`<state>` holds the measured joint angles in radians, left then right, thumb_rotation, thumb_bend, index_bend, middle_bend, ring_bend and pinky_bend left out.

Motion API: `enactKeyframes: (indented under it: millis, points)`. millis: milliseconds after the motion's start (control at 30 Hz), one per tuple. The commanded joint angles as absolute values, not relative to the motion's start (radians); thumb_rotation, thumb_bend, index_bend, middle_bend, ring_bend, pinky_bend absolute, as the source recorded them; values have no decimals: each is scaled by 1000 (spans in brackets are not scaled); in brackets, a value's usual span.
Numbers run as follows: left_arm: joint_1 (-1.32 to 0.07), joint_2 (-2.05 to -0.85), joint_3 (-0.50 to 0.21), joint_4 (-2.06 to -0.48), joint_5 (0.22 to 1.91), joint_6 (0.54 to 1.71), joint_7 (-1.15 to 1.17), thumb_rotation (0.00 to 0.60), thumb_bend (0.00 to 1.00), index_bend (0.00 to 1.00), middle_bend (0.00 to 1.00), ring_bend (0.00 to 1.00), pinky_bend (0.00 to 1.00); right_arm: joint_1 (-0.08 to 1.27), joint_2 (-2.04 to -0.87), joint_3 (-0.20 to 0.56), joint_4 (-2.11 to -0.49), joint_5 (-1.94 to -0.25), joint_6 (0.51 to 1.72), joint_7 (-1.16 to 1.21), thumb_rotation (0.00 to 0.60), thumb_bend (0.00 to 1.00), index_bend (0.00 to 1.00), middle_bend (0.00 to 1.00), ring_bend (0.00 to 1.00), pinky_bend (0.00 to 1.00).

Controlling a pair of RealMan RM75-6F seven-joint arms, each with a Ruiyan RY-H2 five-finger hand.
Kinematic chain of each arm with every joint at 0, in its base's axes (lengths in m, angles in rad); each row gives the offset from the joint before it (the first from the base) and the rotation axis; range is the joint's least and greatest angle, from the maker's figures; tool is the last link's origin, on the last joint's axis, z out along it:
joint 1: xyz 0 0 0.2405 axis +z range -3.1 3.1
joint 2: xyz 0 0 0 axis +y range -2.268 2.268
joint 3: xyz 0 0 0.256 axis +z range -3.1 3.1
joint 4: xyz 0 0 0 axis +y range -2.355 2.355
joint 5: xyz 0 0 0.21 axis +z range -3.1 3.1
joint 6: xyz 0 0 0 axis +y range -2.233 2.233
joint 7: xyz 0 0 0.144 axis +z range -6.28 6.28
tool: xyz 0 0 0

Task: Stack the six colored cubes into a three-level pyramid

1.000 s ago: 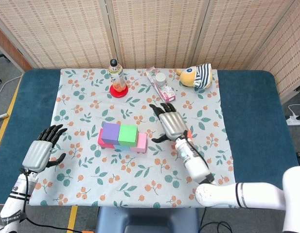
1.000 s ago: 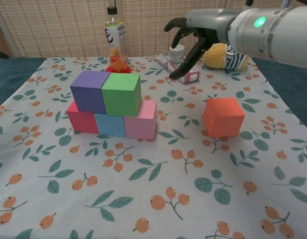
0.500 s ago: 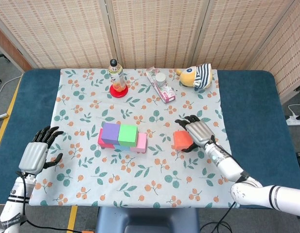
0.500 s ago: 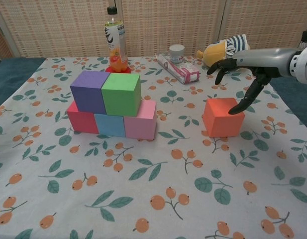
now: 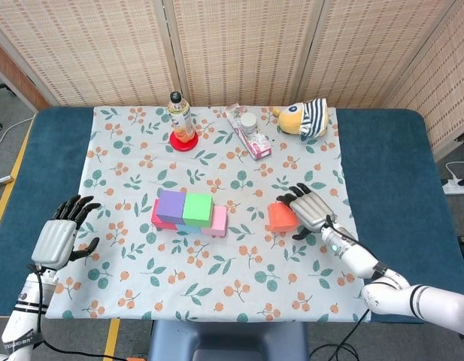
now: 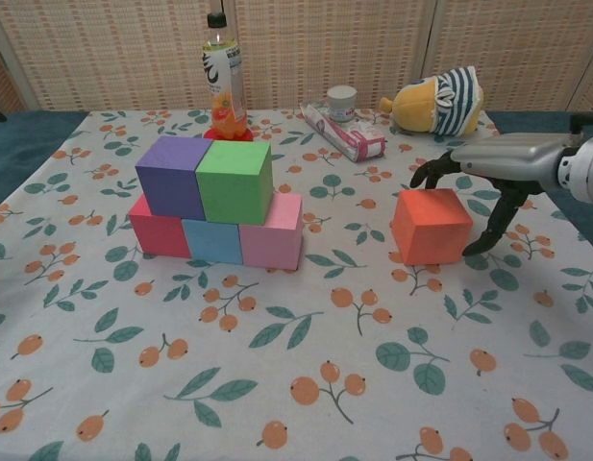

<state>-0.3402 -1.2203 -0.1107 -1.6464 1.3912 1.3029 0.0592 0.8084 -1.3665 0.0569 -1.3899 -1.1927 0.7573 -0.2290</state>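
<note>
Flanking orange cube — right hand

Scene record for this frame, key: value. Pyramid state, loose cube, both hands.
base level: red cube, blue cube, pink cube in a row
second level: purple cube, green cube
top level: not placed
loose cube: orange cube, on the cloth right of the stack
right hand: fingers spread beside the orange cube, no grip visible
left hand: open, holds nothing

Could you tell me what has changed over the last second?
The right hand swung from right of the stack out to the orange cube and lowered beside it, fingers spread, not gripping. The left hand drifted slightly. The five-cube stack and orange cube stayed put.
</note>
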Motion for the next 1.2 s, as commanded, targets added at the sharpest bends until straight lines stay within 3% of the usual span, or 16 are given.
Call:
enactKeyframes:
  millis: [33, 267, 433, 567, 933, 1200]
  points:
    - [-339, -1220, -112, -1647, 1390, 1304, 57, 600, 339, 198, 104, 54, 127, 804, -1397, 49, -1338, -1254, 772, -181, 512, 15, 156, 199, 70, 53]
    - [-344, -1217, -116, -1648, 1391, 1296, 48, 600, 339, 198, 99, 53, 127, 800, -1433, 39, -1262, -1339, 793, -113, 512, 15, 178, 199, 70, 50]
    - [-347, -1210, -120, -1649, 1396, 1298, 50, 600, 338, 198, 98, 48, 126, 791, -1464, 49, -1212, -1364, 832, -107, 600, 16, 458, 200, 82, 51]
    - [-347, -1211, -118, -1650, 1402, 1299, 46, 600, 337, 202, 98, 48, 127, 792, -1446, 82, -1251, -1348, 850, -105, 600, 16, 554, 228, 119, 63]
    - [-361, -1226, -98, -1647, 1422, 1278, 113, 600, 337, 203, 98, 48, 127, 856, -1232, 240, -1623, -1147, 803, -197, 600, 15, 548, 324, 224, 116]
    - [-375, -1232, -95, -1644, 1420, 1257, 146, 600, 337, 194, 98, 48, 126, 994, -1192, 314, -1745, -861, 736, -312, 600, 15, 511, 382, 300, 161]
